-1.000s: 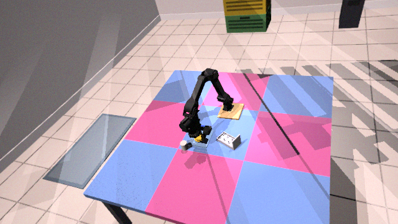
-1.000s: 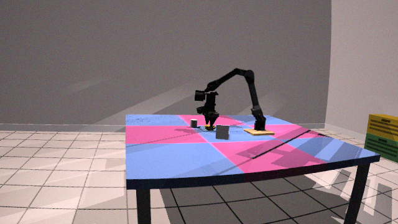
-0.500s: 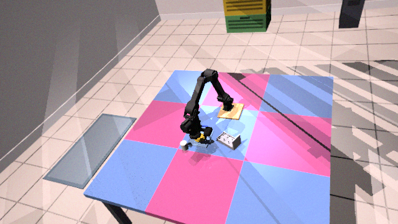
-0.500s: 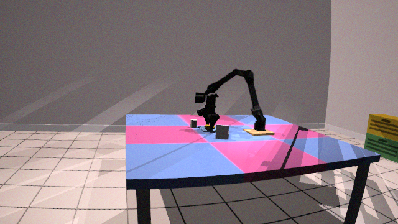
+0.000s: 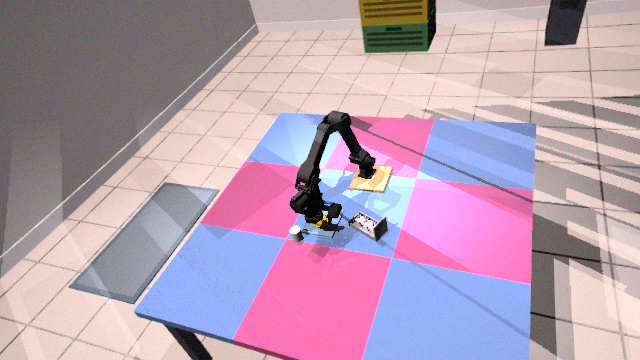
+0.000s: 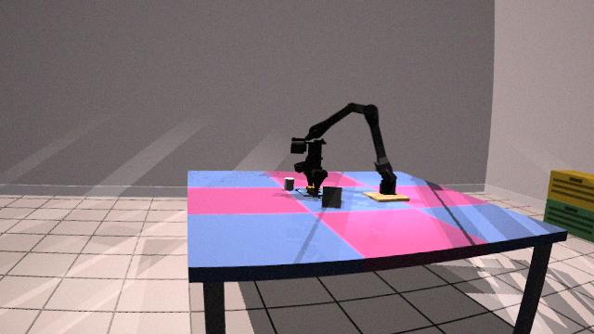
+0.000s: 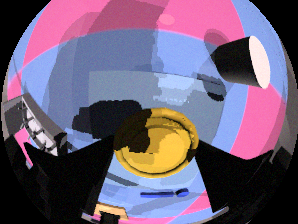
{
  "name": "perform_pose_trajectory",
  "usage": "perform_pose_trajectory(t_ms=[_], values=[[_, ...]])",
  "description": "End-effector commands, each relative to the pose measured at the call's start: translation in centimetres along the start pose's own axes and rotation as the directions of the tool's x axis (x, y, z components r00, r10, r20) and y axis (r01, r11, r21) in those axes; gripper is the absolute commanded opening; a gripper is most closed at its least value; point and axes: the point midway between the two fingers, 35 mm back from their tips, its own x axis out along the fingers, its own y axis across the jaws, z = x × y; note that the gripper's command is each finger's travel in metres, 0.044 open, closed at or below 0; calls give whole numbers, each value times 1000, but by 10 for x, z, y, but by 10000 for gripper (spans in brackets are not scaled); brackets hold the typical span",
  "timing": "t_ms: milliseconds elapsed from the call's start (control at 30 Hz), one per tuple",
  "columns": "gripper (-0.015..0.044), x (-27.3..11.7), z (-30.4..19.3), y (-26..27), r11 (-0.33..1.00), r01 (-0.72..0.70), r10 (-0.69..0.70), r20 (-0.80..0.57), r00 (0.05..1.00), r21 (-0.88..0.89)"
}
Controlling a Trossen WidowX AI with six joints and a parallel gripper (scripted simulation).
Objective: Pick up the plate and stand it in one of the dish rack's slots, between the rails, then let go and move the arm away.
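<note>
your pincer (image 7: pixel 154 163) is down at the surface (image 5: pixel 310 295), pinching the yellow plate (image 7: pixel 156 141), which lies flat directly beneath it. the grasp looks made, but you have yet to lift, carry it to the dish rack (image 5: pixel 368 225) just beside the pincer, stand it, release and retreat.

plate (image 5: pixel 324 218) mostly under the gripper (image 5: pixel 327 216) from above, rack (image 7: pixel 29 125) cropped at wrist view's edge, slots too small

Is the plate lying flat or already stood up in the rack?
Lying flat. The wrist view looks straight down onto the plate, with the gripper shut on it; the rack stands apart.
</note>
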Motion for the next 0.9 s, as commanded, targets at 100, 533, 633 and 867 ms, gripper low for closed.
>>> perform_pose_trajectory(t_ms=[100,533,633,867], values=[[68,-25,8,-3,1000,5,-5,8,1000,-2],[0,-77,16,-5,1000,7,-6,11,1000,-3],[0,-88,17,-5,1000,7,-7,13,1000,-3],[0,-113,19,-5,1000,8,-8,17,1000,-4]])
